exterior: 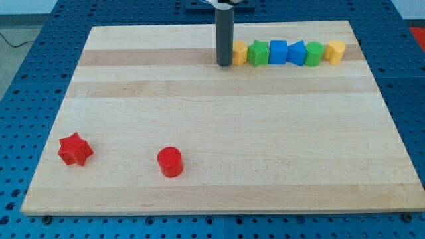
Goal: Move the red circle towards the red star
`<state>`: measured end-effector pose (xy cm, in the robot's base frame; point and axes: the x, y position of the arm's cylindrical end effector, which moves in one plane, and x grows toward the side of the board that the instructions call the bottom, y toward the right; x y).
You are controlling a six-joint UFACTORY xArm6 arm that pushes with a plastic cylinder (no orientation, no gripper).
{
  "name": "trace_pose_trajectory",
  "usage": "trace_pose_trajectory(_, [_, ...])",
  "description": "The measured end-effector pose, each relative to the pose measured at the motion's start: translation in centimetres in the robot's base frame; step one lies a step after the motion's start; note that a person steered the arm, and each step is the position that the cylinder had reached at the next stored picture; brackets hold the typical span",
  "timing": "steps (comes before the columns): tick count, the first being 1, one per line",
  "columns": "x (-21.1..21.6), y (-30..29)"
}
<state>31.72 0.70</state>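
Observation:
The red circle (170,161) lies near the view's bottom, left of centre on the wooden board (265,146). The red star (75,149) lies to its left, near the board's left edge, with a gap between them. My tip (224,64) rests on the board near the view's top, far above and to the right of both red blocks. It stands just left of a row of blocks and touches neither red block.
A row of blocks runs along the view's top right of my tip: a yellow block (240,52), a green block (258,52), a blue cube (278,52), a blue block (297,53), a green block (314,53), a yellow block (335,51).

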Motion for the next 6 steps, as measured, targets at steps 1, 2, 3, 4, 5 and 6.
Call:
trace_pose_trajectory(1, [2.3,-1.2])
trace_pose_trajectory(2, [7.0,1.7])
trace_pose_trajectory(3, [12.4,7.4])
trace_pose_trajectory(4, [19.9,8.6])
trace_pose_trajectory(5, [25.7,4.2])
trace_pose_trajectory(6, [27.3,-2.9])
